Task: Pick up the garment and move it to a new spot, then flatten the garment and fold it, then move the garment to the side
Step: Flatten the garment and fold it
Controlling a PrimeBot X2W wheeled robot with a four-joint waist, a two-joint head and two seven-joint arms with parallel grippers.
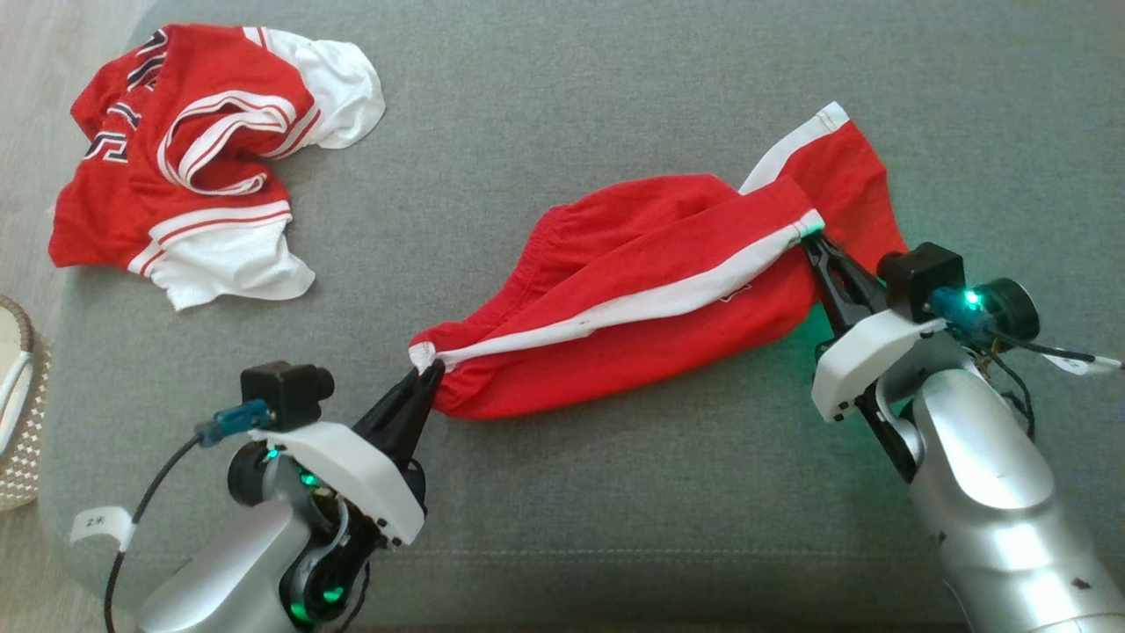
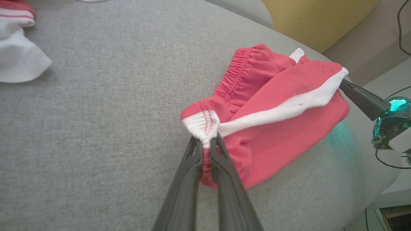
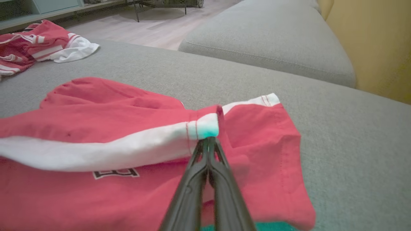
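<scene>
Here, a broad grey sofa cushion (image 1: 615, 88) is serving as the work surface, and a pair of red shorts (image 1: 650, 290) is lying across its middle and right side, bunched and drawn out lengthwise between the robot's two arms. A crumpled red-and-white jersey (image 1: 193, 167) is sitting well apart at the cushion's far left corner. It is not crowding the shorts, though it appears to be narrowing the free room on that side for any later move. The left gripper (image 1: 431, 371) is pinching the waistband end of the white side stripe (image 1: 615, 308), its jaws closed tight on the gathered elastic. The right gripper (image 1: 810, 239) is clamping the same stripe at the leg hem, jaws narrowed onto the cloth. The fabric is looking light, thin and limp, sagging into folds wherever it is not being pulled. It is likely to slump rather than hold a shape, so the stitched waistband and hem seem the surest places to grip, and both are already taken. One leg is lying twisted beyond the right gripper and looks likely to need spreading. A woven basket (image 1: 18, 422) is peeking in at the left edge, beside the cushion and clear of the work.
</scene>
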